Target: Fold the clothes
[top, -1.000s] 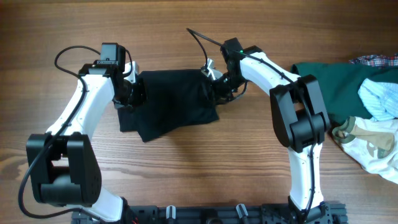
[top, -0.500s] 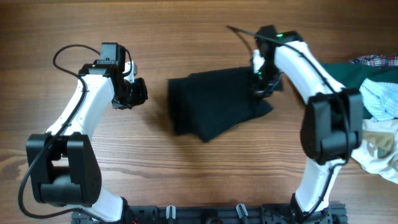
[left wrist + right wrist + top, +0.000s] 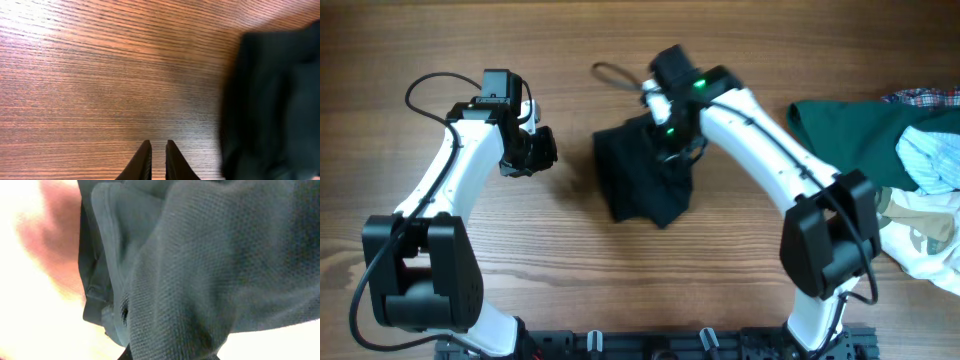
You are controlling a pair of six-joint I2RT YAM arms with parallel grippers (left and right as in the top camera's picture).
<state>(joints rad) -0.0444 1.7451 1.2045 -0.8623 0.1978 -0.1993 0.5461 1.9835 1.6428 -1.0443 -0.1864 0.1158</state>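
Where the right gripper (image 3: 669, 138) meets the shirt's (image 3: 635, 185) far edge, fabric hides its fingers, grip unclear | left gripper (image 3: 158, 150) left of shirt, fingers nearly together.

Desk (image 3: 90, 75): brown wood w/ lines, smooth, a bit shiny. Black shirt (image 3: 225, 270): soft cloth, tiny bumpy knit, not shiny. Arms (image 3: 448, 175): white smooth plastic.

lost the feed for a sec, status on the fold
Right gripper pinching black polo shirt, bunched up. Left gripper shut, empty, beside it. Nothing in the way.
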